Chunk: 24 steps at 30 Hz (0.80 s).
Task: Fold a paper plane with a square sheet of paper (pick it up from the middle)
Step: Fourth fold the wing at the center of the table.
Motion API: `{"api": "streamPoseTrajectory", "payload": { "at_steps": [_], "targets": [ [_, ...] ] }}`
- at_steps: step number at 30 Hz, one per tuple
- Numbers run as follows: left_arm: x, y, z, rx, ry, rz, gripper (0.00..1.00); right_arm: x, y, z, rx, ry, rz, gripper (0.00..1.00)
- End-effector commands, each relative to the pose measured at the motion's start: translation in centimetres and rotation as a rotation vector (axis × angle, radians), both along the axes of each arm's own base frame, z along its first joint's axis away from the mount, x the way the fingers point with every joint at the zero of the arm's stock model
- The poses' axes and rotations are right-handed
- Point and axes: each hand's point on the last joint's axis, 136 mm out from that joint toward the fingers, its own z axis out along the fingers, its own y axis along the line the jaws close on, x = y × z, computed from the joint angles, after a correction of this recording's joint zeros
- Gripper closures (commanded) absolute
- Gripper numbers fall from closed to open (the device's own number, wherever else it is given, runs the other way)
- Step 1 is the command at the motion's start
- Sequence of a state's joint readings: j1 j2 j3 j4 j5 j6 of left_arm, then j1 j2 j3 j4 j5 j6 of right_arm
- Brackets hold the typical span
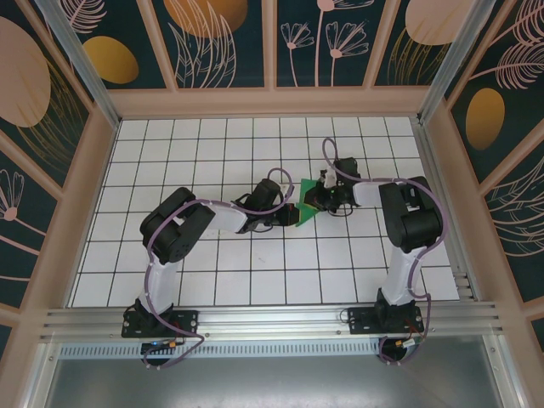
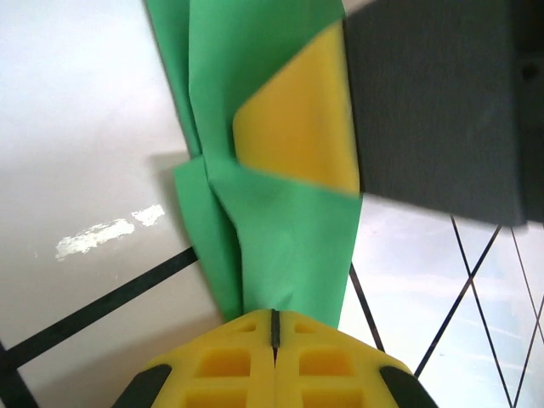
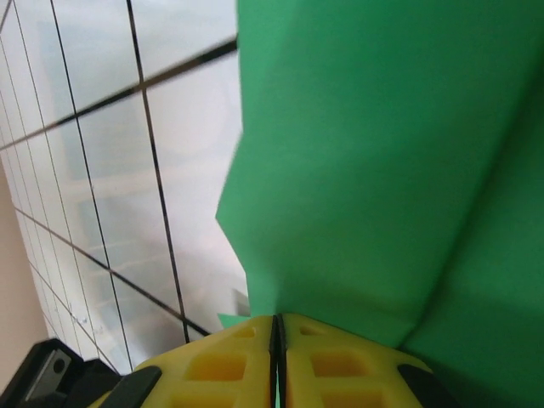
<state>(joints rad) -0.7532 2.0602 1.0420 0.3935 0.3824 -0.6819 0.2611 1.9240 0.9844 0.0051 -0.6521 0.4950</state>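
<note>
The square sheet of paper (image 1: 303, 214) is bright green and folded into creased layers, held over the middle of the table between both arms. My left gripper (image 1: 291, 214) comes in from the left and is shut on the paper's lower edge. In the left wrist view its yellow fingertips (image 2: 274, 325) meet with the green paper (image 2: 289, 229) rising out of them. My right gripper (image 1: 318, 201) comes in from the right, also shut on the paper. Its yellow pad (image 2: 297, 119) lies over the front of the sheet. In the right wrist view its jaws (image 3: 276, 327) are closed on the green sheet (image 3: 382, 170).
The white gridded table (image 1: 255, 144) is walled by a wooden frame (image 1: 263, 102) at the back and sides. An aluminium rail (image 1: 272, 319) runs along the near edge, where both arm bases are bolted.
</note>
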Motion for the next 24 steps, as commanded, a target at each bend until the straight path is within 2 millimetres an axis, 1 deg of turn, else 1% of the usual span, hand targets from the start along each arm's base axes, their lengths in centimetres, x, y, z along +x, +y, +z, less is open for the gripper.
{"api": "streamPoseTrajectory", "payload": {
  "at_steps": [1,5,6,9,12,14,16,19,22,24],
  "targets": [
    [-3.6,4.1,-5.9,0.196,0.163,0.007,0.99,2.5,-2.7,-1.1,-0.073,-0.019,-0.062,0.89],
    [-3.7,4.0,-6.0,0.192,0.169,0.005,0.99,4.5,-3.9,-1.2,-0.082,-0.030,-0.097,0.89],
    [-4.4,4.6,-6.6,0.206,0.186,0.005,0.99,5.1,-4.3,-1.2,-0.085,-0.033,-0.106,0.89],
    [-4.5,4.6,-6.7,0.206,0.190,0.001,0.99,6.2,-5.1,-1.5,-0.086,-0.035,-0.124,0.89],
    [-3.9,4.3,-5.4,0.192,0.151,-0.003,0.98,6.7,-5.0,-1.4,-0.073,-0.035,-0.120,0.88],
    [-3.4,3.6,-3.7,0.155,0.115,-0.012,0.95,6.2,-4.5,-1.3,-0.056,-0.028,-0.107,0.89],
    [-2.8,2.6,-1.6,0.092,0.077,-0.016,0.93,5.5,-4.0,-1.3,-0.043,-0.021,-0.095,0.88],
    [-1.7,1.7,1.5,0.005,0.006,0.002,0.88,3.7,-2.7,-1.4,-0.034,-0.002,-0.071,0.88],
    [-1.2,1.3,3.8,-0.075,-0.037,0.026,0.86,1.7,-1.0,-1.2,-0.021,0.018,-0.054,0.88],
    [-1.1,1.3,4.8,-0.113,-0.058,0.034,0.85,0.4,0.3,-1.1,-0.023,0.029,-0.046,0.88]
  ]
}}
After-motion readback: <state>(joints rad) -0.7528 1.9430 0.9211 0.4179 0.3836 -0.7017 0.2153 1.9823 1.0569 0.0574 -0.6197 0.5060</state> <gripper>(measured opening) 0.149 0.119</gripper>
